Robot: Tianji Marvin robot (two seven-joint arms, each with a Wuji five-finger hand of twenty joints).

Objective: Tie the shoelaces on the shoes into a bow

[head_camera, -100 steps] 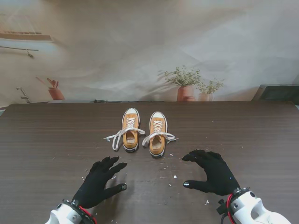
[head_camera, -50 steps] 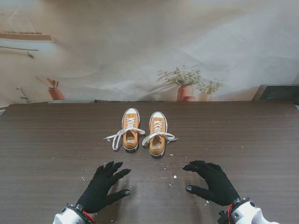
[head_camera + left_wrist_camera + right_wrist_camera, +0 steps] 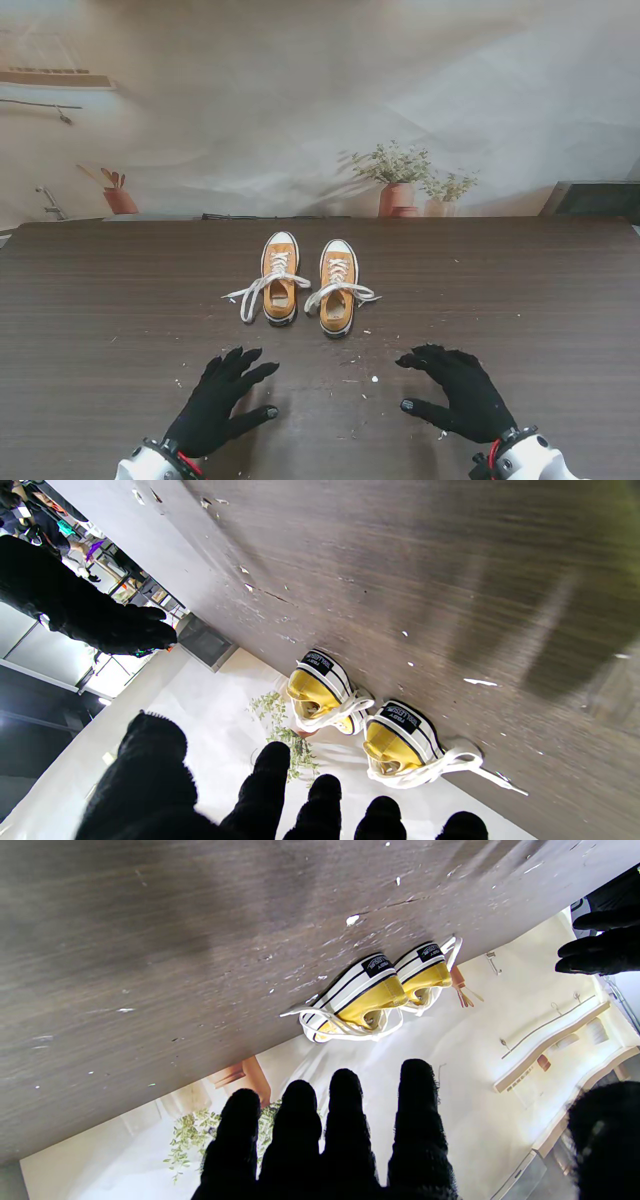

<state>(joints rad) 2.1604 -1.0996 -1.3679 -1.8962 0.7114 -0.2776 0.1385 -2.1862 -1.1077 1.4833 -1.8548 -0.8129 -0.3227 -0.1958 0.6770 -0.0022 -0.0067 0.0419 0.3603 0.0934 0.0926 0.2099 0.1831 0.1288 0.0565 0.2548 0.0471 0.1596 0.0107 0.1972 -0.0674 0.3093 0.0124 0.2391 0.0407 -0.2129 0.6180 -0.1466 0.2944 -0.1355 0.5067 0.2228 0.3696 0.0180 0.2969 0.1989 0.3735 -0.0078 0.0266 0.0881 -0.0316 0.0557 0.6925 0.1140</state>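
Two orange-yellow canvas shoes with white toe caps stand side by side mid-table, heels toward me: the left shoe (image 3: 279, 278) (image 3: 400, 742) and the right shoe (image 3: 338, 286) (image 3: 362, 995). Their white laces (image 3: 252, 293) lie loose and spread on the wood on both sides. My left hand (image 3: 222, 400), in a black glove, hovers open near the table's near edge, fingers spread, well short of the shoes. My right hand (image 3: 459, 390) is likewise open, nearer to me than the shoes, holding nothing. Both wrist views show fingertips (image 3: 272, 770) (image 3: 417, 1100) pointing toward the shoes' heels.
The dark wooden table (image 3: 120, 300) carries small white crumbs (image 3: 374, 379) between my hands and the shoes. Potted plants (image 3: 395, 180) stand behind the far edge against a pale backdrop. A small terracotta pot (image 3: 120, 200) sits at the far left.
Both hands have sunk slightly over the last second. The shoes and laces have not moved.
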